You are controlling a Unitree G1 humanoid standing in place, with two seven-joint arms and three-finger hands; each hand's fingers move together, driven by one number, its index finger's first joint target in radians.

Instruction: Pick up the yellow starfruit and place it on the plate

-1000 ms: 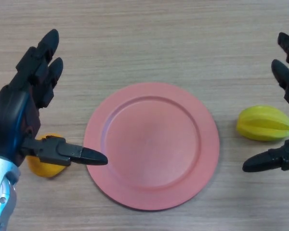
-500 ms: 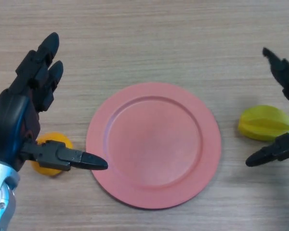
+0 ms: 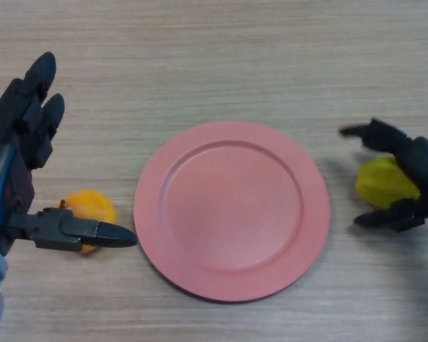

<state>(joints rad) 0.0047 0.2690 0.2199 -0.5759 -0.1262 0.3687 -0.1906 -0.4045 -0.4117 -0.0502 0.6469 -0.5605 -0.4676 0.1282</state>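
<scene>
The yellow starfruit (image 3: 382, 184) lies on the wooden table to the right of the pink plate (image 3: 232, 209). My right hand (image 3: 418, 167) is over the starfruit, with fingers reaching past its far side and the thumb at its near side, curling round it. The fruit rests on the table. My left hand (image 3: 14, 182) is open at the left edge, fingers straight and thumb pointing toward the plate. The plate holds nothing.
An orange fruit (image 3: 90, 209) lies left of the plate, partly behind my left thumb. The wooden table (image 3: 214, 64) stretches bare beyond the plate.
My right hand has swung in from the right edge and come down round the starfruit. My left hand has drawn back to the left, showing more of the orange fruit.
</scene>
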